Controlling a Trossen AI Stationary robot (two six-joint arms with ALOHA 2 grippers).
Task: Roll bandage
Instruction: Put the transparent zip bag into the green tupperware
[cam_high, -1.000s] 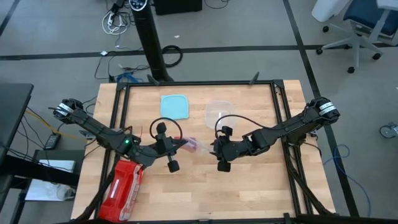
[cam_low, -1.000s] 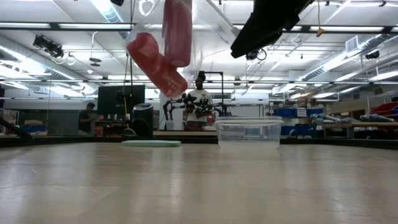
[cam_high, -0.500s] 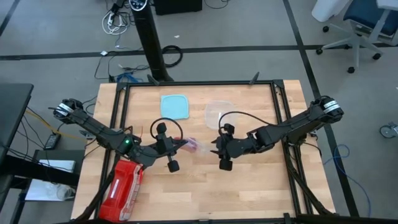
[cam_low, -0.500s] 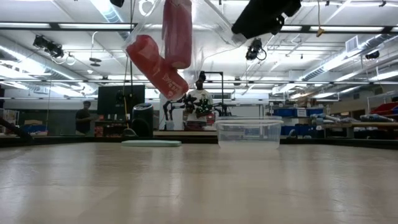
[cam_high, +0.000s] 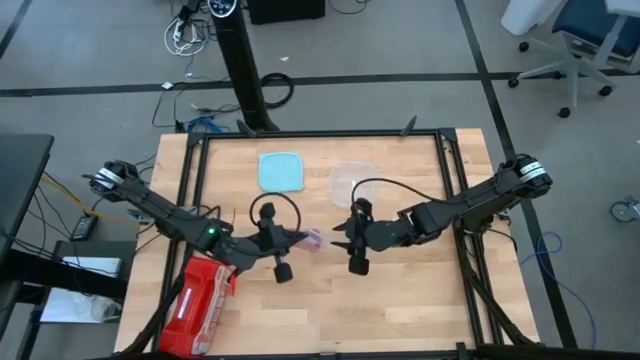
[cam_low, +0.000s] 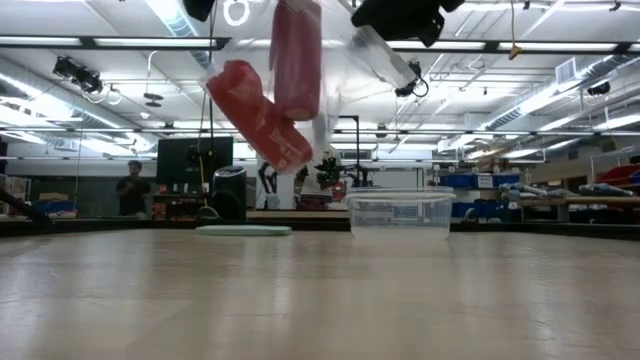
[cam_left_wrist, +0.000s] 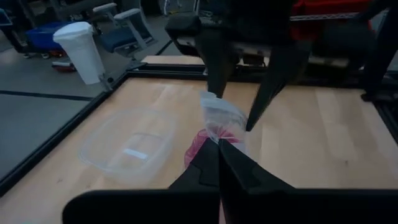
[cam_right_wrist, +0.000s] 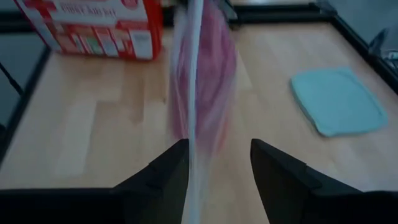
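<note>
Bandage bagged before red case reading "FIRST AID".

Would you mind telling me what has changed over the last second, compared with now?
The right pincer, jaws open, has moved left toward the clear bag holding the bandage, its fingers now either side of the bag's edge. The left pincer stays shut on the bag, shifted slightly right. The red first aid case, teal lid and clear container have not moved.
</note>
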